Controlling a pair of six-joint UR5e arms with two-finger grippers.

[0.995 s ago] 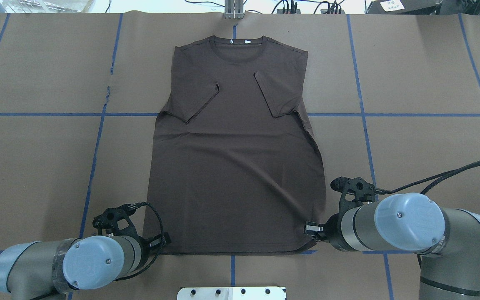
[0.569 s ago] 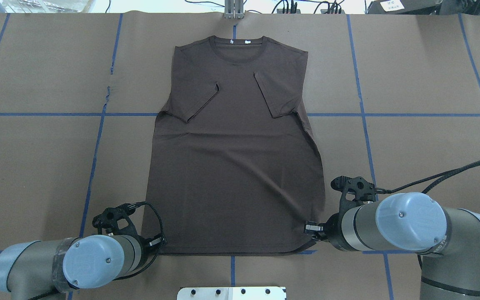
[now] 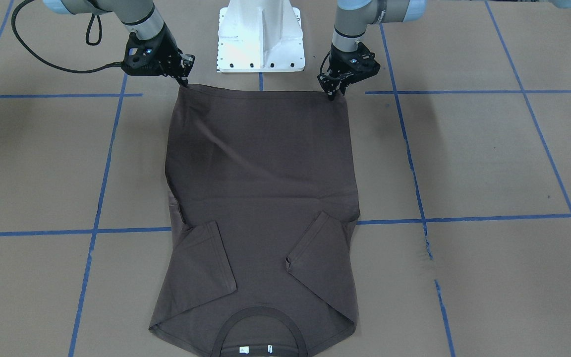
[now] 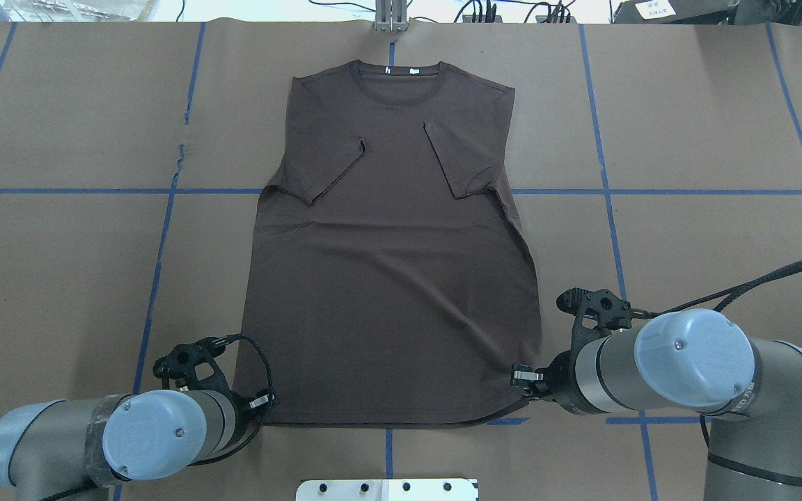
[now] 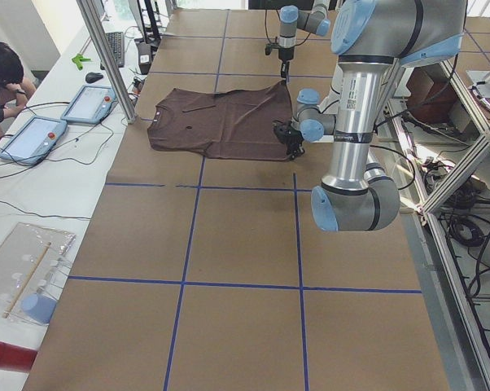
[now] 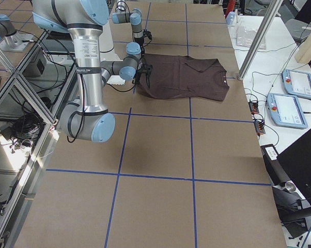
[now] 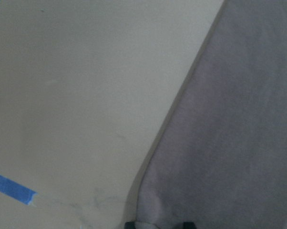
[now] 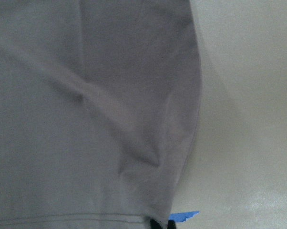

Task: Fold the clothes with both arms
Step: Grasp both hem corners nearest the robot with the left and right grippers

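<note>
T-shirt (image 4: 387, 278) flat | left pincer (image 3: 333, 93) closing on hem corner | right pincer (image 3: 185, 83) clamped on other corner

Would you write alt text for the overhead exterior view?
A dark brown T-shirt lies flat on the paper-covered table, sleeves folded inward, collar farthest away. The left gripper is closing on one near hem corner and the right gripper pinches the other.

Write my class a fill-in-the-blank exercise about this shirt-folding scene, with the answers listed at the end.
The T-shirt has both sleeves folded ____ over its body.
The left tool is closing on one corner and the right tool holds the other corner of the shirt's ____.
The collar lies at the end ____ from the robot.
The table carries a grid of ____ tape.
Missing words: inward; hem; farthest; blue.
</note>
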